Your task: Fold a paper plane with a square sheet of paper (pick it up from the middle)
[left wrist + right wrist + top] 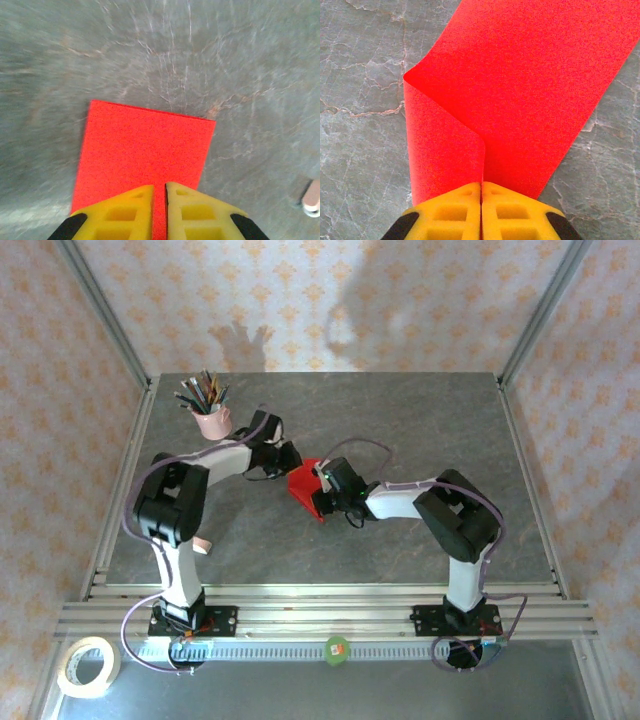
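Observation:
The red sheet of paper (304,487) is held just above the middle of the grey table (400,420), between my two grippers. My right gripper (328,488) is shut on the sheet's near edge (530,75); one flap curls up and over into a soft fold that runs to its fingertips (481,186). My left gripper (288,460) meets the sheet from the other side. Its yellow jaws (160,189) stand a thin slit apart, and the red paper (145,150) runs into the slit. The sheet's far edge lies free and straight, close over the table.
A pink cup (210,422) full of pencils stands at the back left, close behind my left arm. A small pink object (203,545) lies by the left arm's base. A tape roll (88,665) and a green item (336,650) sit beyond the front rail.

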